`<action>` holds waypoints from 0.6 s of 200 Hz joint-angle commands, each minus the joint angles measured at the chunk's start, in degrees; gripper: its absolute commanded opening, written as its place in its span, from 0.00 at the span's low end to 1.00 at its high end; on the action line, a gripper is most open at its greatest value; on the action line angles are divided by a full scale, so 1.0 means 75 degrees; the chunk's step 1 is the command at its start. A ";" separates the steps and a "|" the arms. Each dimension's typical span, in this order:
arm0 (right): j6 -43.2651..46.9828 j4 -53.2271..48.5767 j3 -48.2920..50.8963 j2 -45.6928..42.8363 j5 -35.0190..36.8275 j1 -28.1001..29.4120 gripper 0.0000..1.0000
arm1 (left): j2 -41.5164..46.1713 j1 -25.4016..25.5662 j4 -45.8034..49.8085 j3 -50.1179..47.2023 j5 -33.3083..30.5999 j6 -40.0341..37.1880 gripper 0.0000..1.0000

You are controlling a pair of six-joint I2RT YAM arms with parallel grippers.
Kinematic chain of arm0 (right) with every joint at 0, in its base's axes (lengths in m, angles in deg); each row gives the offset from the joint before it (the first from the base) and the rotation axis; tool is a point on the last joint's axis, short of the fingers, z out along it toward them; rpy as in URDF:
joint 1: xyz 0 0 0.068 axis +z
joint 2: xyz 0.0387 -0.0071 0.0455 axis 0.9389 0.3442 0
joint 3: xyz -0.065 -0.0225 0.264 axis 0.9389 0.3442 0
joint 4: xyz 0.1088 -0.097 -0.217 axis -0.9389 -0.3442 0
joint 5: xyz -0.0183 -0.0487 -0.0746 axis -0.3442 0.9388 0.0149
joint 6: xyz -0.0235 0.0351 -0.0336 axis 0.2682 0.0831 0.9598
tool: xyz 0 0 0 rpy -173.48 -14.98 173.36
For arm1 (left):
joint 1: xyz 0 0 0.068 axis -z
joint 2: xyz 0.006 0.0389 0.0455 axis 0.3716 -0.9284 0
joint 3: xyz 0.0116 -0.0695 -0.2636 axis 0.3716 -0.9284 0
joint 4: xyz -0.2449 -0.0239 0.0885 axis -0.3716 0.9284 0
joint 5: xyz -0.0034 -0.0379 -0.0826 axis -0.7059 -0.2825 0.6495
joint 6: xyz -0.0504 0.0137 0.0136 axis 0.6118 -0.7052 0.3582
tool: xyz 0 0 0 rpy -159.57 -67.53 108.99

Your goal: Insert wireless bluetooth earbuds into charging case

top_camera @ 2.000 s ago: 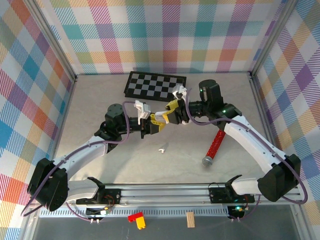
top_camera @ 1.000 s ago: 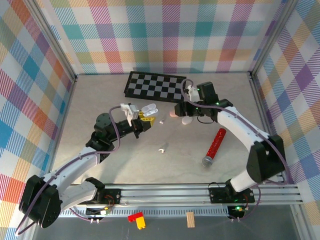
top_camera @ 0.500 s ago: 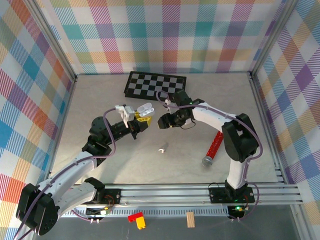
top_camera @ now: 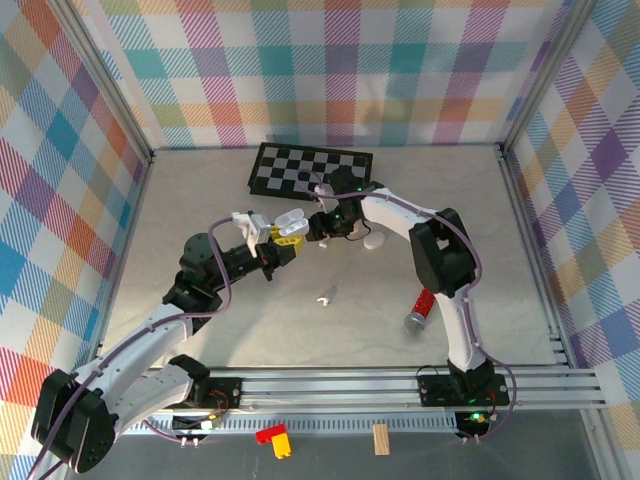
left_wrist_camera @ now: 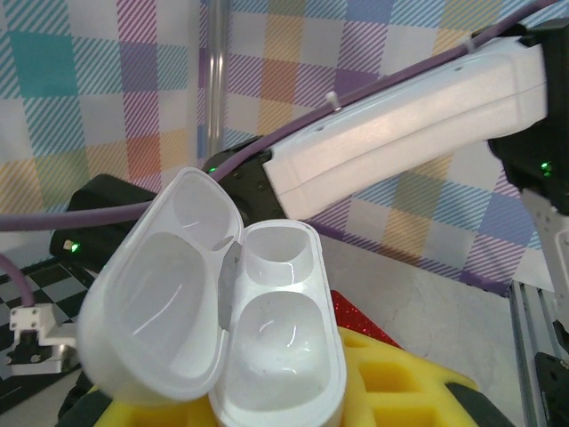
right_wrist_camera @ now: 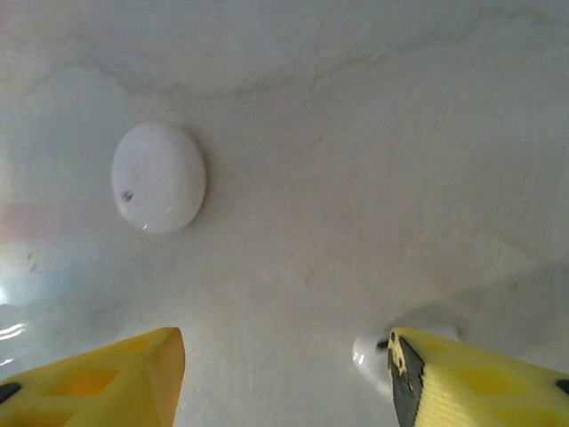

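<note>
left gripper (top_camera: 284, 238): clenched on charging case (left_wrist_camera: 276, 356), lid open, sockets presented for loading.
right gripper (right_wrist_camera: 284, 365): jaws released, low over earbud (right_wrist_camera: 369, 351) for pickup.

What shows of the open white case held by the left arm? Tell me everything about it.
The charging case is glossy white plastic, pebble-shaped with rounded corners. Its hinged lid is flipped open to one side, hollow inside. The base has two wells, both empty. It is held up with its opening toward the wrist camera, and its lower end is clamped between the yellow pads of the left gripper. Nothing else touches it.
</note>
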 commanded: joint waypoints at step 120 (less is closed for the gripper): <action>0.0883 -0.1109 -0.0024 0.0149 -0.0099 -0.0016 0.47 | 0.0003 -0.0037 0.0162 0.0012 0.0183 -0.0276 0.00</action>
